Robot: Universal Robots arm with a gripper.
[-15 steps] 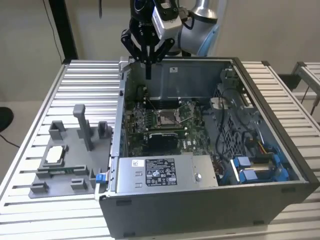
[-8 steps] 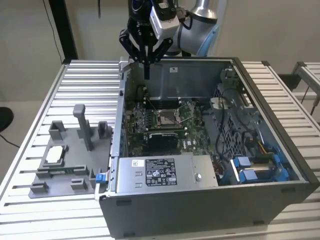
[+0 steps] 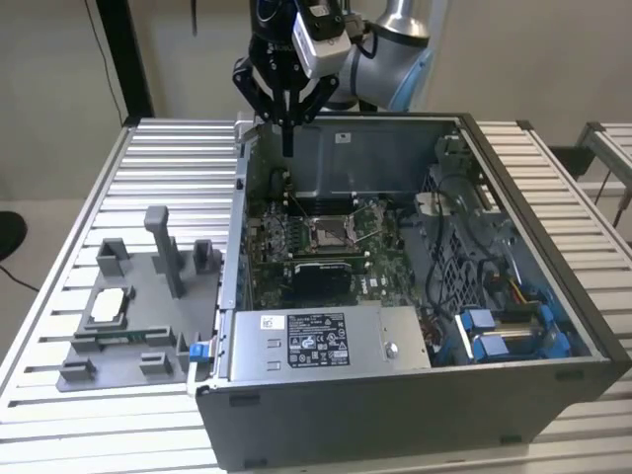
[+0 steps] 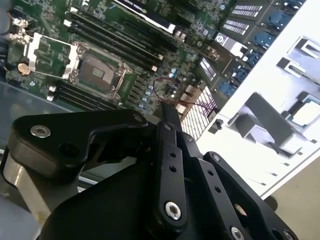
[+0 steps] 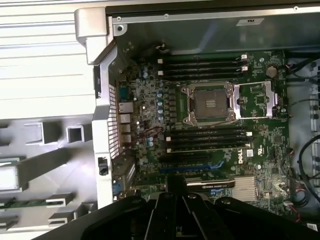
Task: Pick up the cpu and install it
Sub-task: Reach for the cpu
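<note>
The cpu [image 3: 109, 304] is a small pale square chip lying in a recess of the grey fixture tray [image 3: 148, 296], at the exterior view's left, outside the computer case. It also appears as the cpu [image 4: 306, 112] in the second wrist view and the cpu [image 5: 7, 178] in the first wrist view. My gripper [image 3: 288, 146] hangs above the case's back left corner, fingers pressed together and holding nothing. The gripper [image 4: 166, 107] and the gripper [image 5: 175, 186] show as dark linkages. The metal-framed socket [image 3: 326, 232] stands open on the motherboard, with the socket [image 5: 209, 103] well away from my fingers.
The open computer case [image 3: 553, 296] lies on a slatted metal table [image 3: 59, 227]. A power supply [image 3: 321, 341] fills its front and blue drive brackets sit at its front right. Upright grey posts [image 3: 163, 247] rise from the fixture tray. Memory slots [image 5: 205, 135] flank the socket.
</note>
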